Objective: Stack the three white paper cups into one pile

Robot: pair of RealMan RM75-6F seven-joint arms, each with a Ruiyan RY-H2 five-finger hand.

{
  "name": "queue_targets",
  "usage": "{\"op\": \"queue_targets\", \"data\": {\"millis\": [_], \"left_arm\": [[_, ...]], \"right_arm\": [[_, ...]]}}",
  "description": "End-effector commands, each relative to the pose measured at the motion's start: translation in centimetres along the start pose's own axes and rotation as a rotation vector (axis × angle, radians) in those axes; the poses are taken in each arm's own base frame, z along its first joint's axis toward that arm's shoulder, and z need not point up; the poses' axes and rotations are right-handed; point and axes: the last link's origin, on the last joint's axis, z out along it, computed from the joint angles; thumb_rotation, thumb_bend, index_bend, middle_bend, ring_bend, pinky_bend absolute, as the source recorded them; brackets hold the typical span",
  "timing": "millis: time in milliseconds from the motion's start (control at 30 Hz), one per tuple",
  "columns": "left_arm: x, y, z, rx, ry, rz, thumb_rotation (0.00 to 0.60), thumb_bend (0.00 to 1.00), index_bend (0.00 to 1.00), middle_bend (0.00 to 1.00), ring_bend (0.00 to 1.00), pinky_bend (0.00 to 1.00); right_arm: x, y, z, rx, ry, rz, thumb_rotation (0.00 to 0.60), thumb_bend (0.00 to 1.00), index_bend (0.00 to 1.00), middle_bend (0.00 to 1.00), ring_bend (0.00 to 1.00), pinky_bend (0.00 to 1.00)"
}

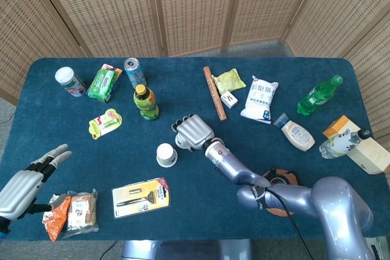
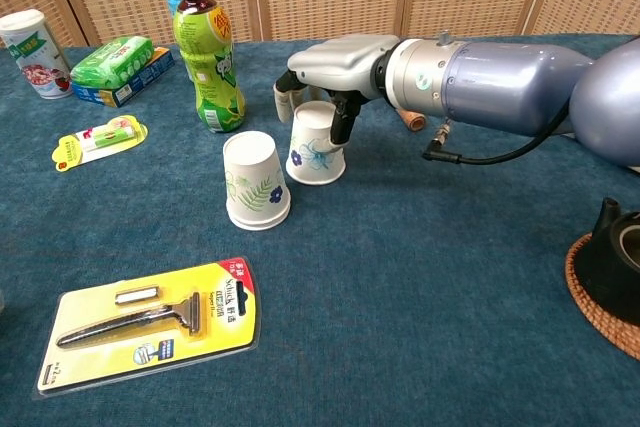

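The right robot hand [image 2: 335, 72] sits directly over the white paper cup with the blue flower print [image 2: 316, 143], which stands mouth-down on the dark blue cloth-covered table [image 2: 420, 277]; in the chest view the cup leans slightly, its base tipped up toward the palm, so its long axis runs from the table up into the robot hand, not quite vertical. The fingers curl down around the cup's upper part, a dark fingertip on the side facing the camera and a pale one on the far left side, so the robot hand looks closed on the cup in a top grasp, though how firm the contact is cannot be judged. Just beside this cup, to the left and nearer the camera, stands the white paper cup with the green leaf print [image 2: 255, 180], also mouth-down and upright; the two rims look close or touching at the table, and I cannot tell which. That is the relation the coming move likely turns on: the held cup needs to rise clear and travel a short way left and toward the camera to drop over the leaf cup. The head view shows only one cup [image 1: 166, 154] clear of the right robot hand [image 1: 194, 132]; a third cup cannot be made out. The left robot hand [image 1: 24, 182] hangs far off at the table's near-left edge, fingers spread and empty.
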Motion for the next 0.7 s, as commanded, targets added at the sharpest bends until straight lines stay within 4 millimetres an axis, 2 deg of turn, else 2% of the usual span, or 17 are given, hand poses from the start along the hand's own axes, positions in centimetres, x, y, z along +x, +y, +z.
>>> {"op": "queue_targets", "data": {"millis": [33, 400, 700], "left_arm": [[0.0, 0.0, 0.0, 0.001, 0.001, -0.001, 0.600, 0.37, 0.04, 0.00, 0.00, 0.15], [0.0, 0.1, 0.0, -0.007, -0.004, -0.004, 0.600, 0.37, 0.04, 0.00, 0.00, 0.15], [0.0, 0.3, -0.3, -0.027, -0.009, -0.011, 0.600, 0.37, 0.04, 0.00, 0.00, 0.15]], "right_arm": [[0.1, 0.1, -0.2, 0.000, 0.004, 0.002, 0.600, 0.37, 0.32, 0.37, 0.34, 0.38], [2.7, 1.5, -2.3, -0.015, 0.056, 0.009, 0.600, 0.37, 0.33, 0.38, 0.34, 0.38], [6.6, 1.8, -5.9, -0.010, 0.115, 0.014, 0.600, 0.37, 0.33, 0.38, 0.34, 0.39]]}}
